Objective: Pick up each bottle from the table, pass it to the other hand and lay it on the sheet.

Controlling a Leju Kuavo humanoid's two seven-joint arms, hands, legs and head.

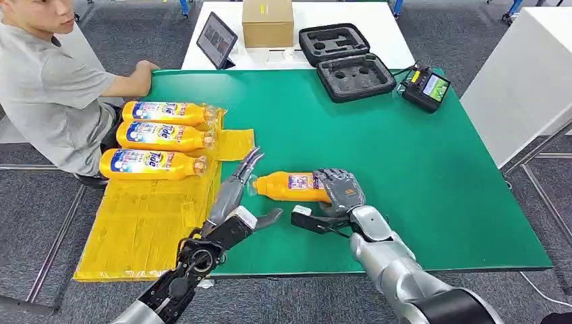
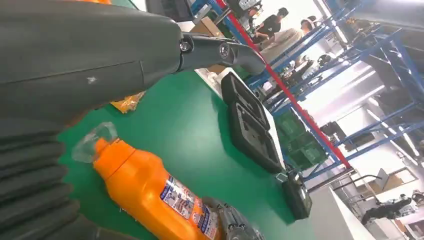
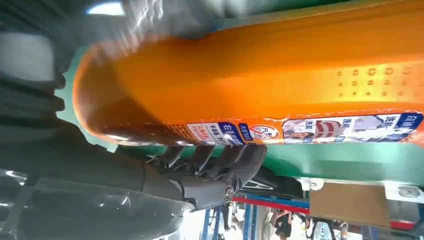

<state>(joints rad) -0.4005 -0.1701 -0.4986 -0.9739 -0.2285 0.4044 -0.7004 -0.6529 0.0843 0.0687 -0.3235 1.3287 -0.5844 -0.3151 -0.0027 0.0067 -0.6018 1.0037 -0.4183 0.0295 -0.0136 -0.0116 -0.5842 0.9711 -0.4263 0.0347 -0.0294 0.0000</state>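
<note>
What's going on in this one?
The robot's right hand grips an orange bottle by its base end over the green table. The left hand reaches toward the bottle's cap end, fingers apart, not yet gripping. Three bottles already lie on the yellow sheet, beside a seated person.

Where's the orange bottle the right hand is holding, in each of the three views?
Head view: the held orange bottle lies sideways over the green table, centre of frame, cap toward the left hand, base in the right hand.
Left wrist view: lower centre, clear cap toward the camera.
Right wrist view: spans the upper frame, dark fingers wrapped round it.
Shared landmark: the bottle's blue-and-white label.
</note>
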